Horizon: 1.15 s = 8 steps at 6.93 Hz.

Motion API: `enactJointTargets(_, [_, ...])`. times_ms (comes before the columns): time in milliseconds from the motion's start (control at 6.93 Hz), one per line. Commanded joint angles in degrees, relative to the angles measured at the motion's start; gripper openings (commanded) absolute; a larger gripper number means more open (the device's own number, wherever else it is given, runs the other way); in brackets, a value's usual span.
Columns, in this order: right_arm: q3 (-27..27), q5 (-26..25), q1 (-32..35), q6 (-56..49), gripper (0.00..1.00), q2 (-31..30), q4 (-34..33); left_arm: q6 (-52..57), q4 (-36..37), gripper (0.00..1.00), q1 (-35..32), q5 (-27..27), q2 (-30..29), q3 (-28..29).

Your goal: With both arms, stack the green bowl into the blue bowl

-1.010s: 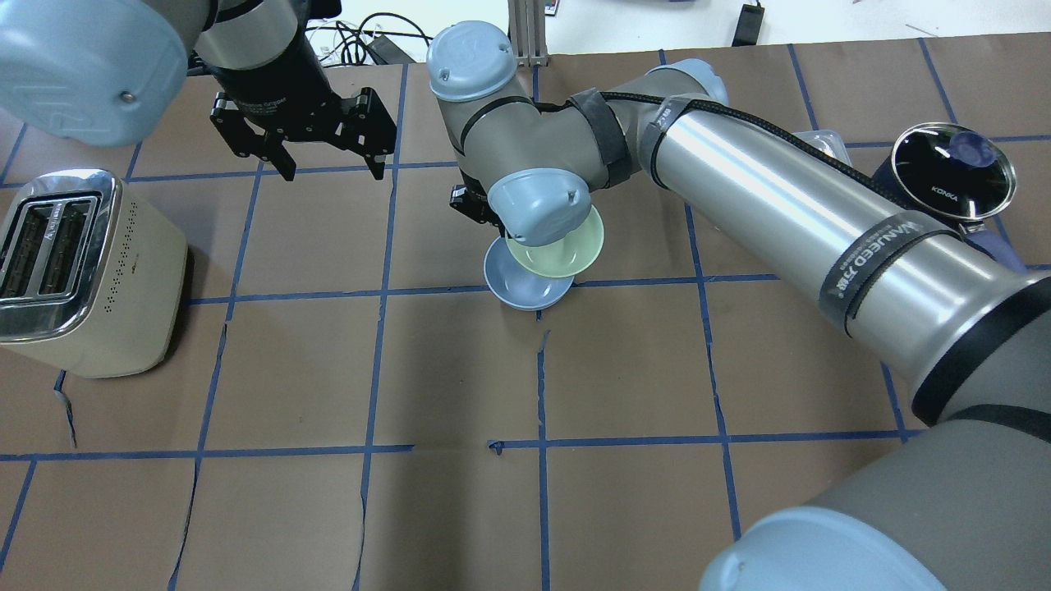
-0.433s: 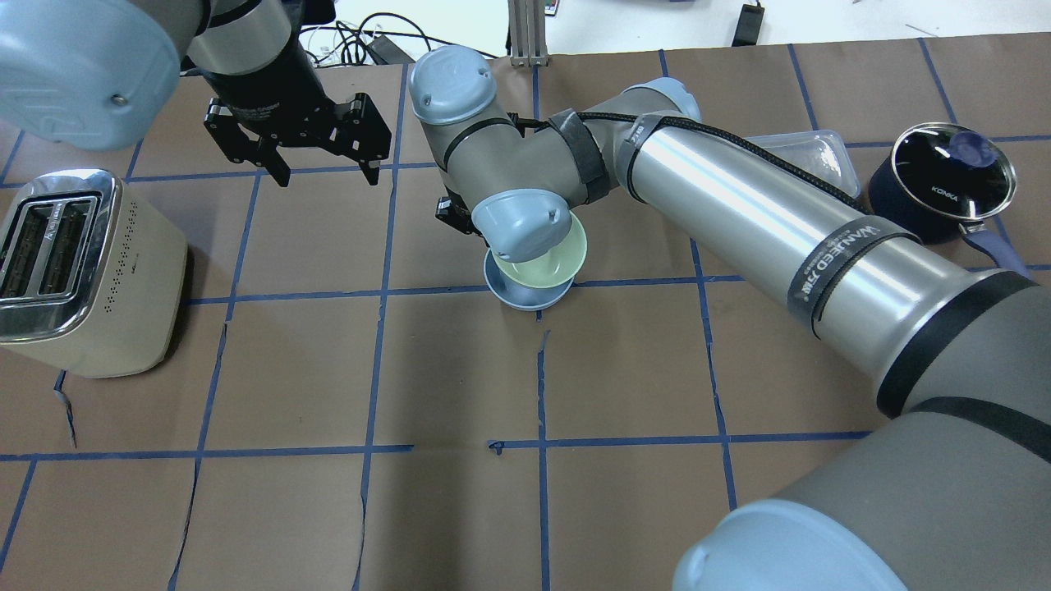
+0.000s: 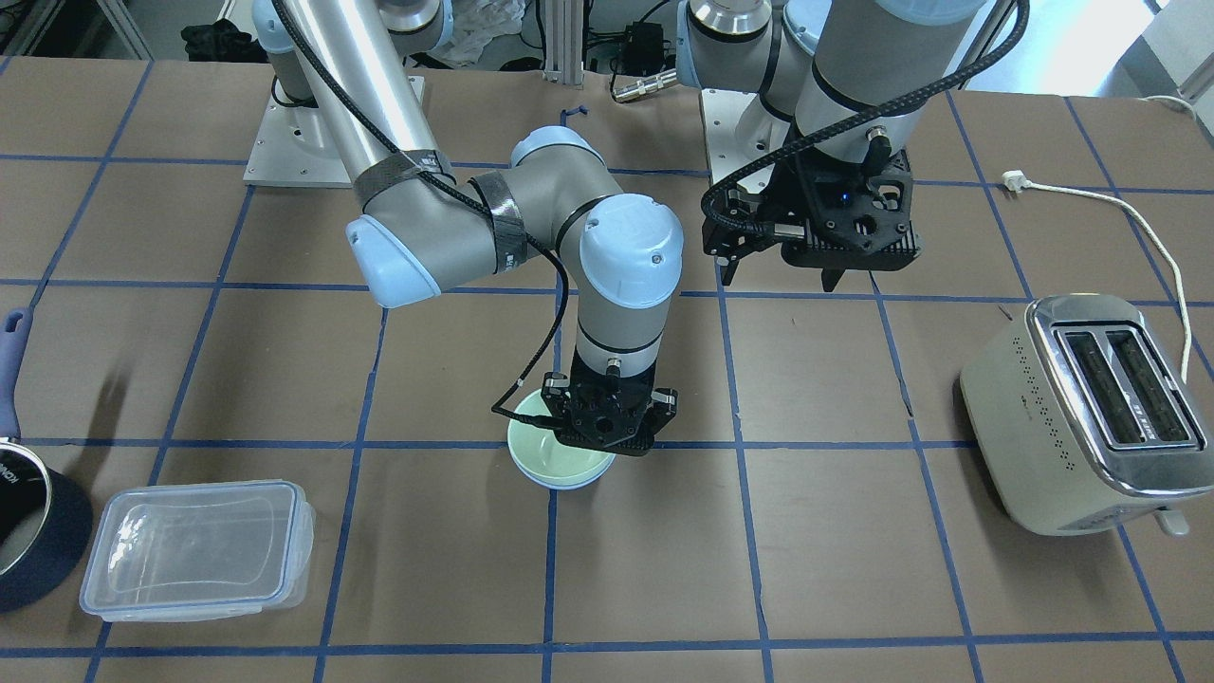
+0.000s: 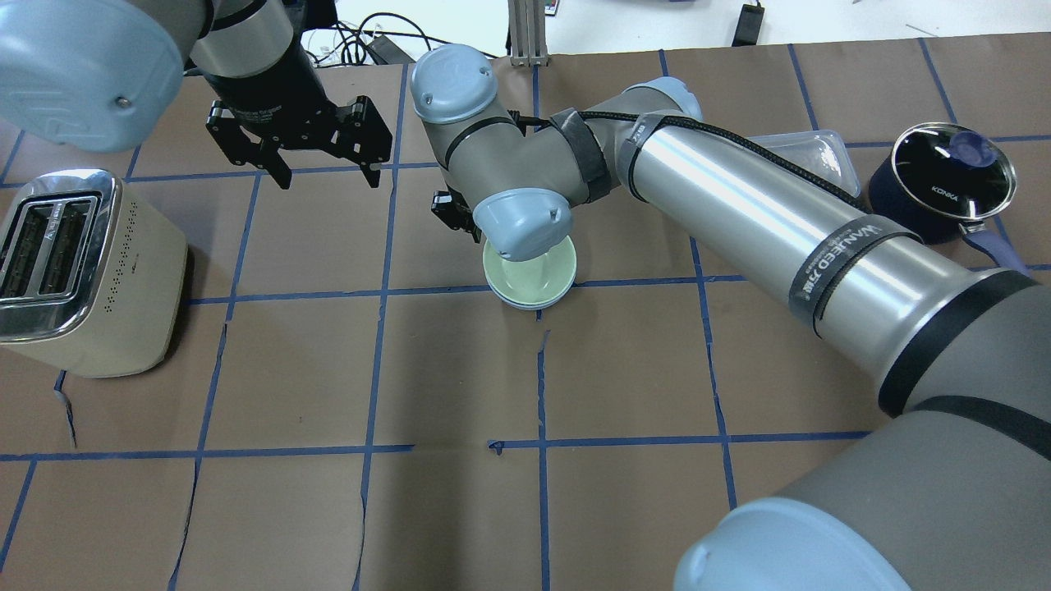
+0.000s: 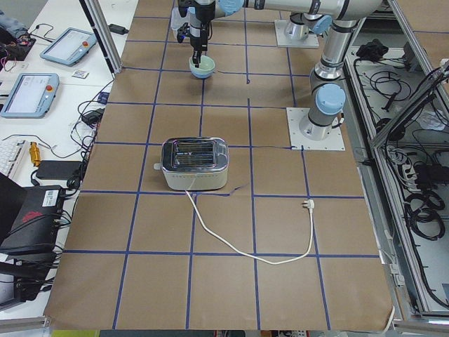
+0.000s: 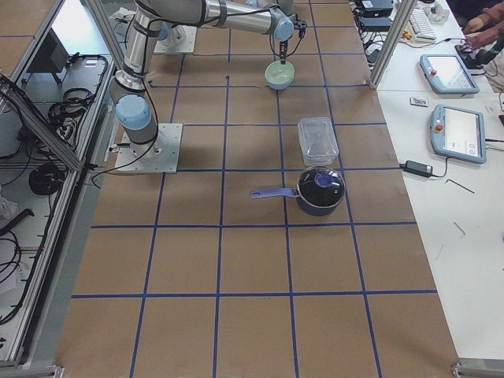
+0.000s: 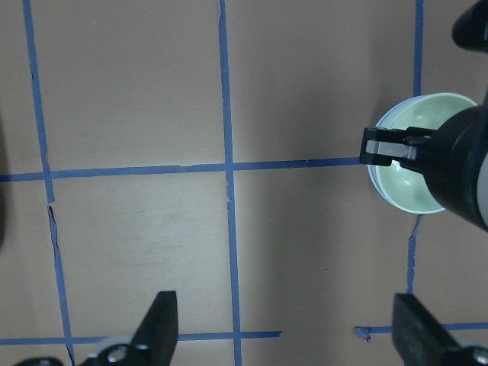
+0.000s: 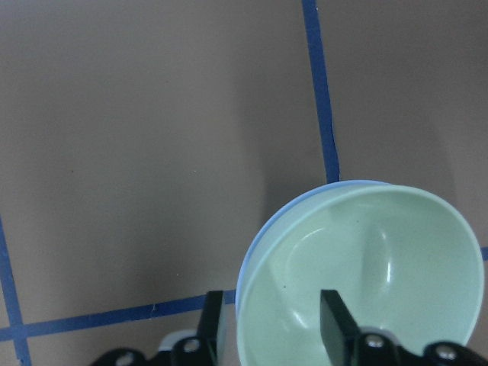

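Mint-green round plastic bowl (image 4: 530, 277) nests in pale blue round bowl (image 4: 530, 306); right gripper (image 8: 271, 309) straddles its rim, grip unclear; left gripper (image 4: 328, 180) splayed wide, empty

Grey right arm wrist and black right gripper (image 8: 271, 305) cover the left rim of the nested bowls, the pale mint-green bowl (image 4: 534, 275) inside the pale periwinkle-blue bowl (image 4: 530, 306). One finger sits inside the rim and one outside, so you get no way in there. The bowls' robot-facing side is uncovered from above. Black left gripper (image 4: 328, 178) hangs spread wide, well apart, over bare brown paper table (image 4: 328, 369). Cream toaster (image 4: 90, 287) and white cord (image 3: 1017, 180) block the left end for you. Clear plastic box (image 3: 194, 550) and dark navy saucepan (image 4: 944, 180) block the right end.
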Motion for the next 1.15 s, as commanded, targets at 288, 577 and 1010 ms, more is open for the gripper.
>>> enactJointTargets(288, [0.27,-0.47,-7.91,-7.64,1.0,-4.04,1.43,0.16,0.1,1.0,0.21,-0.15,0.28,-0.02])
enactJointTargets(577, [0.36,0.23,-13.34,-12.29,1.0,-8.15,7.3,0.16,0.1,1.0,0.12,-0.15,0.28,-0.02])
enactJointTargets(1010, [2.02,0.23,-20.83,-22.32,1.0,-17.55,18.96,0.16,0.02,1.0,0.12,-0.06,0.28,-0.02])
